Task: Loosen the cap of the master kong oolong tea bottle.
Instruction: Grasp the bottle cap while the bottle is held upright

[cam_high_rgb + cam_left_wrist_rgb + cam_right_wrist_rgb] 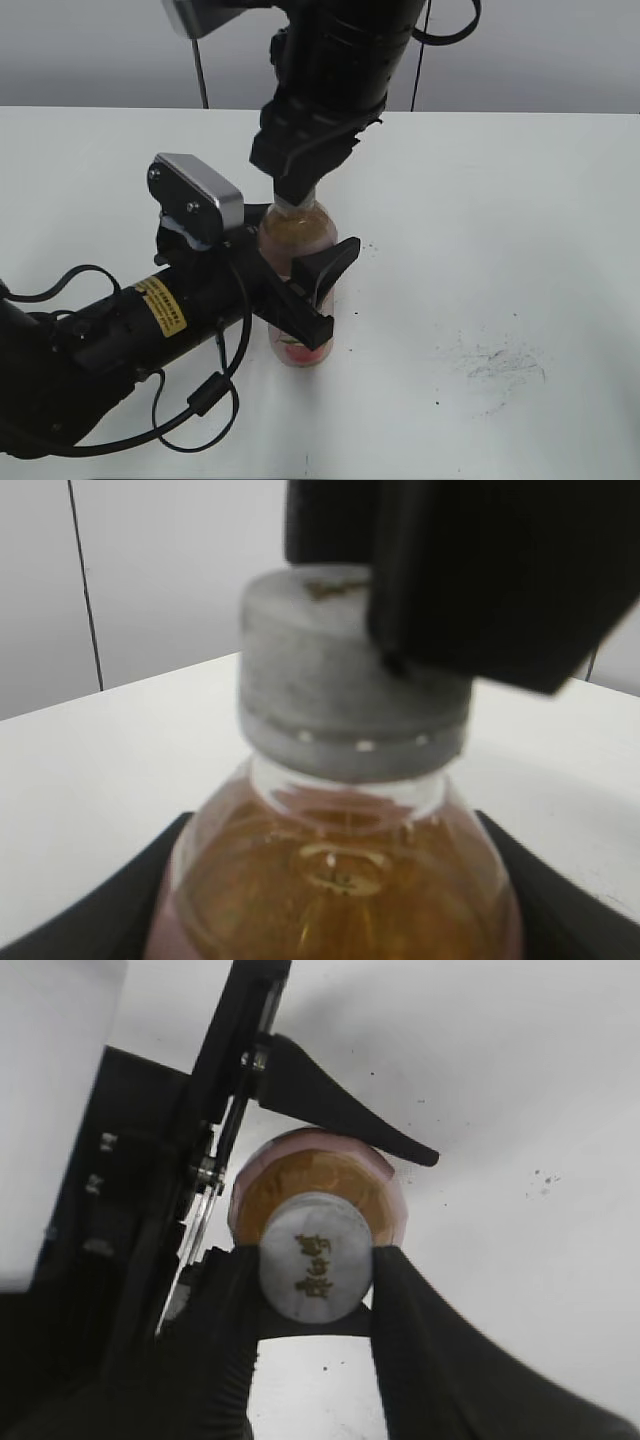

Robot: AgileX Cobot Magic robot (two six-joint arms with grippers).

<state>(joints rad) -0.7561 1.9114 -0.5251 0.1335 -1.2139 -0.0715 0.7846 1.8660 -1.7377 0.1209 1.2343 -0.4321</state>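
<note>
The master kong oolong tea bottle (296, 240) stands upright on the white table (520, 220), amber tea showing through its clear shoulder (340, 880). My left gripper (322, 295) comes in from the left and is shut on the bottle's body, one black finger on each side (90, 920). My right gripper (315, 1260) hangs straight down over the bottle and is shut on the light-grey cap (315, 1257), whose top carries dark characters. In the left wrist view the cap (320, 680) is partly covered by a right finger (480, 580). The label is mostly hidden by the left gripper.
Grey scuff marks (505, 365) lie on the table to the right of the bottle. A black cable (200, 400) loops under the left arm at the lower left. The left wrist camera housing (195, 200) sits close beside the bottle. A grey wall runs behind the table.
</note>
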